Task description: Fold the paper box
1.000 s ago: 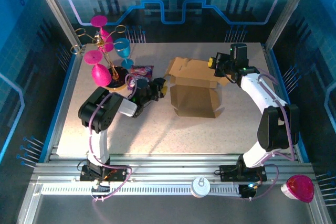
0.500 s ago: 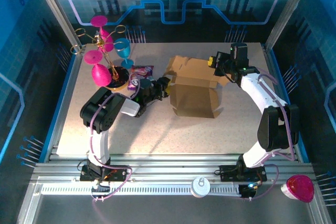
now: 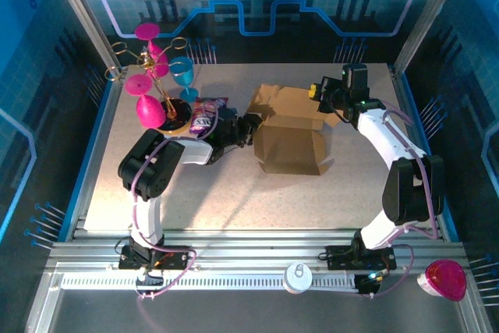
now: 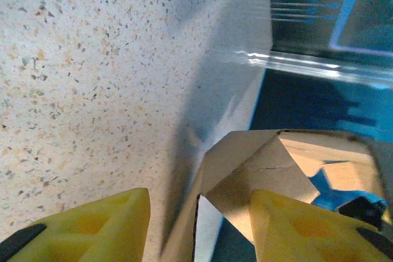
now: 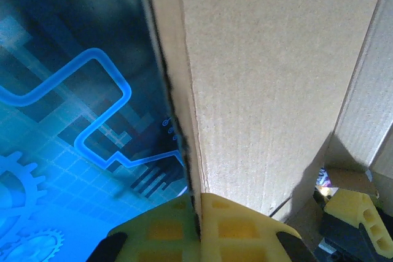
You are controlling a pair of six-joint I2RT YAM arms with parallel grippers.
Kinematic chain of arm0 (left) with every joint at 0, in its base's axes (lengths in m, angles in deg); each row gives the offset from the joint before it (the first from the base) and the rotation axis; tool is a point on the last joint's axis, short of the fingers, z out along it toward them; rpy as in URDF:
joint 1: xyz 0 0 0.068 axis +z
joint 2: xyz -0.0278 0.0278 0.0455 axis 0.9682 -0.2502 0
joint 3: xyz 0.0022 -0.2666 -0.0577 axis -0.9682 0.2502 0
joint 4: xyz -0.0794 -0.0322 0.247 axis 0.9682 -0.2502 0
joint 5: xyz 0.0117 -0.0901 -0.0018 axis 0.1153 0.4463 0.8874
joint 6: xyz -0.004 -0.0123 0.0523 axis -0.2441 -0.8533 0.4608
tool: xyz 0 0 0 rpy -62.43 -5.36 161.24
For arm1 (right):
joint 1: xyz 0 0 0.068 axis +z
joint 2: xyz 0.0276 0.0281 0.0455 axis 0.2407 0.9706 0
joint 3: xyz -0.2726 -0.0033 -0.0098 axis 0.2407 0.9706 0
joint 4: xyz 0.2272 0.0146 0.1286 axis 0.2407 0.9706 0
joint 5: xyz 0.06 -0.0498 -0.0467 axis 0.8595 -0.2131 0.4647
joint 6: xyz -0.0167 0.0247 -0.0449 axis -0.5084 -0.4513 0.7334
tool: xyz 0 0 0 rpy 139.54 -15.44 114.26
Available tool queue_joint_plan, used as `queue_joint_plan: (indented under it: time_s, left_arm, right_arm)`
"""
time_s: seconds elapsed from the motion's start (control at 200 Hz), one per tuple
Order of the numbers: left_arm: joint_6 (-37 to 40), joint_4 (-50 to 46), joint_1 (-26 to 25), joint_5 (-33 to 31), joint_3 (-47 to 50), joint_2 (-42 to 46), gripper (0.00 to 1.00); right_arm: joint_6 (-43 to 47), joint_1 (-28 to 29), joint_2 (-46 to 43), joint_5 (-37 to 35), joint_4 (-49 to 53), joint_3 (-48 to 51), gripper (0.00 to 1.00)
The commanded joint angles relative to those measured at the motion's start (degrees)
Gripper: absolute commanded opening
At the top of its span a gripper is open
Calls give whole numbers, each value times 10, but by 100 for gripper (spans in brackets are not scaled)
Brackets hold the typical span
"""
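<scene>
The paper box (image 3: pixel 290 139), plain brown cardboard, stands mid-table with its flaps up. My left gripper (image 3: pixel 249 125) is at the box's left side. In the left wrist view it (image 4: pixel 199 237) is open, and a folded corner of the box (image 4: pixel 258 170) reaches in between the two yellow fingers (image 4: pixel 92 225). My right gripper (image 3: pixel 320 96) is at the box's back right. In the right wrist view it (image 5: pixel 199 228) is shut on the edge of an upright cardboard panel (image 5: pixel 270 84).
A purple snack packet (image 3: pixel 209 108) lies just left of the box, behind my left arm. A wire rack of pink and blue glasses (image 3: pixel 156 83) stands at the back left. A pink object (image 3: pixel 445 279) and a white disc (image 3: pixel 298 277) sit on the near rail.
My left gripper has moved right, up to the box's left side, and its jaws have widened a little. The right gripper has kept its hold on the panel.
</scene>
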Motion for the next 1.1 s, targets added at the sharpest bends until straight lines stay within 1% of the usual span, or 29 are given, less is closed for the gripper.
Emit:
queue_joint_plan:
  time_s: [0.0,0.09,0.215,0.275,0.375,0.44,0.585,0.64,0.73,0.815,0.956,1.031,1.096]
  left_arm:
    - [93,-117,-10,4,-39,24,48]
    - [124,-187,-12,-8,-64,24,48]
    - [155,-234,-15,-20,-85,23,46]
    - [166,-256,-19,-25,-98,22,42]
    - [178,-267,-21,-25,-115,13,37]
    - [180,-266,-21,-24,-121,9,32]
    - [197,-281,-24,-23,-135,16,28]
    - [206,-289,-26,-25,-137,29,31]
    - [219,-309,-31,-20,-130,65,46]
    - [227,-333,-34,-12,-107,115,55]
    - [247,-366,-34,11,-46,220,60]
    - [282,-415,-33,26,-37,270,61]
    - [323,-469,-31,40,-50,296,61]
  right_arm:
    - [-13,5,-11,11,-10,-8,0]
    - [-14,5,-11,12,-10,-7,0]
    - [-16,7,-12,12,-13,-6,0]
    - [-16,8,-12,12,-13,-5,0]
    - [-17,9,-11,12,-13,-6,0]
    - [-18,12,-9,12,-13,-5,0]
    - [-15,12,-10,8,-13,-4,0]
    - [-9,12,-9,5,-14,-2,0]
    - [17,9,-6,-2,-4,-5,0]
    - [43,8,3,-5,-6,-10,0]
    - [79,12,21,-10,-14,-14,0]
    - [87,13,28,-13,-26,-9,0]
    - [95,16,34,-13,-26,-13,0]
